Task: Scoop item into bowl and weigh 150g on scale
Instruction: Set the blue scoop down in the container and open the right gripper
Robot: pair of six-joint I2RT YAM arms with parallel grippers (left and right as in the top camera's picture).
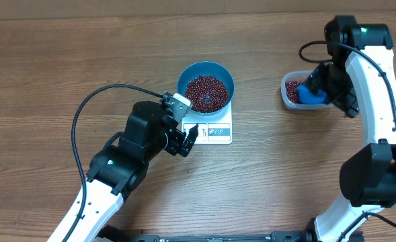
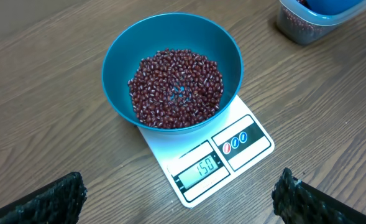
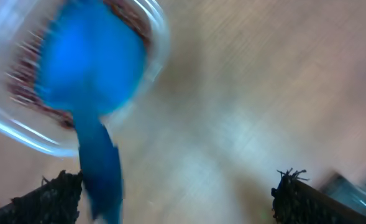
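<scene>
The blue bowl [image 1: 184, 75] stands on the white scale [image 1: 219, 132], holding a heap of red-brown beans [image 1: 206, 91]. In the left wrist view the bowl [image 2: 117, 59] and its beans [image 2: 176, 87] sit on the scale [image 2: 251, 140], whose display reads 150. My left gripper [image 1: 188, 140] hovers open just left of the scale, nothing between its fingers [image 2: 58, 199]. My right gripper [image 1: 324, 86] is open above the clear tub [image 1: 288, 97]. The blue scoop [image 3: 89, 68] lies in the tub, its handle beside one finger [image 3: 46, 199], not gripped. The right wrist view is blurred.
The tub [image 2: 301, 28] holds more beans under the scoop [image 1: 312, 95]. It sits to the right of the scale on the wooden table [image 1: 63, 60]. A black cable [image 1: 83, 121] loops over the left arm.
</scene>
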